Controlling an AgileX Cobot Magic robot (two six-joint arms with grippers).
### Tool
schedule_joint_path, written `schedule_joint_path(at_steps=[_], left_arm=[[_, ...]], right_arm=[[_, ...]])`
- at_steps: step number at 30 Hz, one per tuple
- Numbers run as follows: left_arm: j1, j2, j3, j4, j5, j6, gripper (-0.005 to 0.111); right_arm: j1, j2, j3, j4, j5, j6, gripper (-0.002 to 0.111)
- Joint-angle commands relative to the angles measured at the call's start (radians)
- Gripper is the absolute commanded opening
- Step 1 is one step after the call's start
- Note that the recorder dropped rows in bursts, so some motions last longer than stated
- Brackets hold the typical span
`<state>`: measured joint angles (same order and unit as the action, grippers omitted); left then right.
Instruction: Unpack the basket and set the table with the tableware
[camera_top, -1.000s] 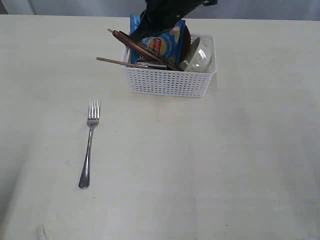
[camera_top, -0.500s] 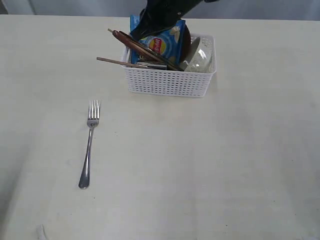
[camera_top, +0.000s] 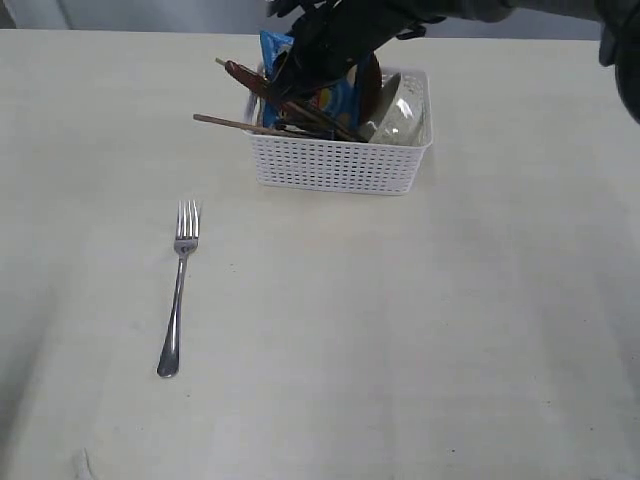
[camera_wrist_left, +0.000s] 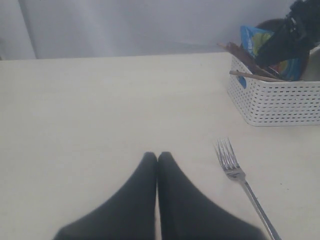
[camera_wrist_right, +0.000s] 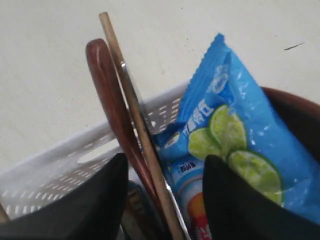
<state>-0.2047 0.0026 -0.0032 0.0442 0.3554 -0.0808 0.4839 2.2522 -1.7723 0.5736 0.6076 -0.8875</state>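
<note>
The right pincer (camera_wrist_right: 165, 172) is hanging in the basket (camera_top: 340, 165) on the table (camera_top: 420, 330), fingers partly open, with the wooden spoon (camera_wrist_right: 112, 100) and a chopstick (camera_wrist_right: 131, 95) lying between them, neither one gripped.

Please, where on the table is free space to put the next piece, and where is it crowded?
The table is bare right of the fork, across the front of the basket, and right of the basket. A narrower strip lies left of the fork. Crowded: the basket, where the right end effector straddles spoon and chopstick beside the chip bag.
</note>
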Motion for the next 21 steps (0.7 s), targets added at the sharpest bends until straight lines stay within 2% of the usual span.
schedule_joint_path(at_steps=[1, 4, 6, 8, 9, 21], left_arm=[[-0.005, -0.003, 0.003, 0.008, -0.011, -0.004, 0.0], [-0.005, -0.003, 0.003, 0.008, -0.011, -0.004, 0.0], [-0.005, -0.003, 0.003, 0.008, -0.011, -0.004, 0.0], [-0.005, -0.003, 0.003, 0.008, -0.011, -0.004, 0.0], [-0.005, -0.003, 0.003, 0.008, -0.011, -0.004, 0.0], [-0.005, -0.003, 0.003, 0.008, -0.011, -0.004, 0.0]], right_arm=[[-0.003, 0.046, -0.036, -0.01, 0.007, 0.009, 0.046], [-0.003, 0.07, -0.05, -0.006, 0.031, 0.011, 0.046], [-0.003, 0.073, -0.051, -0.006, 0.035, 0.011, 0.031], [-0.003, 0.07, -0.052, -0.006, 0.057, 0.011, 0.005], [-0.003, 0.067, -0.052, 0.001, 0.068, 0.013, -0.001], [-0.003, -0.155, -0.053, 0.004, 0.113, 0.035, -0.001]])
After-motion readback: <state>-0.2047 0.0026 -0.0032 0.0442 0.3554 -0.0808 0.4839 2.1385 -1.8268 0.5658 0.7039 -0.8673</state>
